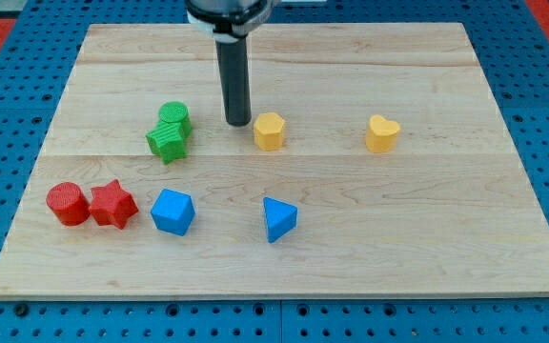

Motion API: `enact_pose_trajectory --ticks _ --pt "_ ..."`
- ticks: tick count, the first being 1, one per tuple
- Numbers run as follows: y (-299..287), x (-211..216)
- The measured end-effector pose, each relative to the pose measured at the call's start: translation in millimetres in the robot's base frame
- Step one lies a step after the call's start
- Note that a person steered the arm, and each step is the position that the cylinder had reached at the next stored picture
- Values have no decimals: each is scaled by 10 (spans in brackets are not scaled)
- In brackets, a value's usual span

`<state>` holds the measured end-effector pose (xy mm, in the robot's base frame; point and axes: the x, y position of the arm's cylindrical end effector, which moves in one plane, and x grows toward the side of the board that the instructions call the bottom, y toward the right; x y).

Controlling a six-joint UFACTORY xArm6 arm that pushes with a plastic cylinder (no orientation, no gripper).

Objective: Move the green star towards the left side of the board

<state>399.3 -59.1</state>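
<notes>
The green star point(168, 142) lies on the wooden board point(427, 238), left of centre, touching a green cylinder point(174, 117) just above it. My tip point(238, 123) is at the end of the dark rod, to the right of both green blocks and apart from them. It is just left of a yellow hexagonal block point(269, 131), with a small gap between them.
A yellow heart point(382, 133) lies at the right. A red cylinder point(68, 204) and a red star point(112, 203) touch at the lower left. A blue block point(172, 211) and a blue triangular block point(277, 219) lie in the lower middle.
</notes>
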Motion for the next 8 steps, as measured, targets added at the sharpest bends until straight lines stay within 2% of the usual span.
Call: enact_pose_trajectory --ticks 1,2,3,4,5,6,8 --pt "-817 203" --pt "-1262 231" --pt "-1263 324" --pt "-935 612" --pt "-1432 825" --pt "-1927 625" --pt "-1700 149"
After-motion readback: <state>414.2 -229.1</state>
